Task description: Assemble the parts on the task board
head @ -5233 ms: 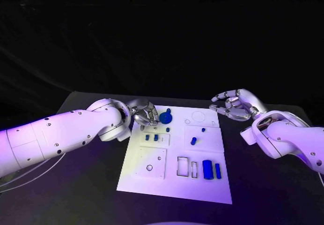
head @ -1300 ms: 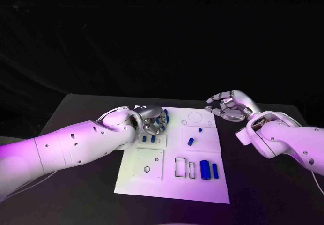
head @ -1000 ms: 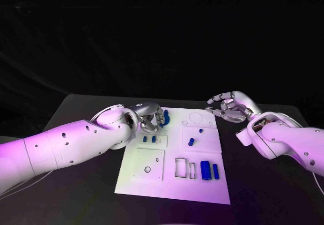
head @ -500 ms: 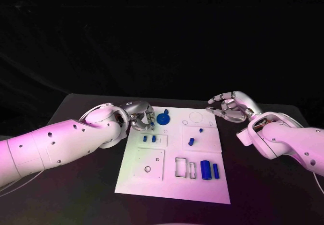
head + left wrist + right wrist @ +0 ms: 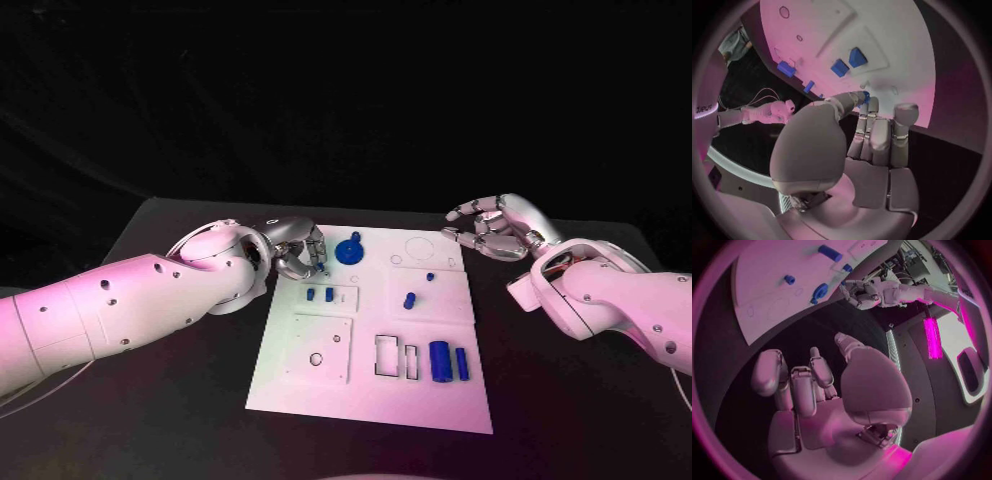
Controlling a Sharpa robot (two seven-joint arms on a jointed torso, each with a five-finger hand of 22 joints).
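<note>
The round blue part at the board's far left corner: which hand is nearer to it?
Left. The left hand sits just beside the round blue part, fingers next to it at the task board edge. The right hand hovers off the board's far right corner, well away.

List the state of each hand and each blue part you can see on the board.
left hand: fingers curled, holding a small blue part, beside the round blue part.
right hand: fingers curled, empty, off the task board.
round blue part: resting on the board, free.
two long blue parts: lying side by side.
another small blue part: lying loose.

Dim, dark surroundings; the wrist views bend strongly at their edges.
</note>
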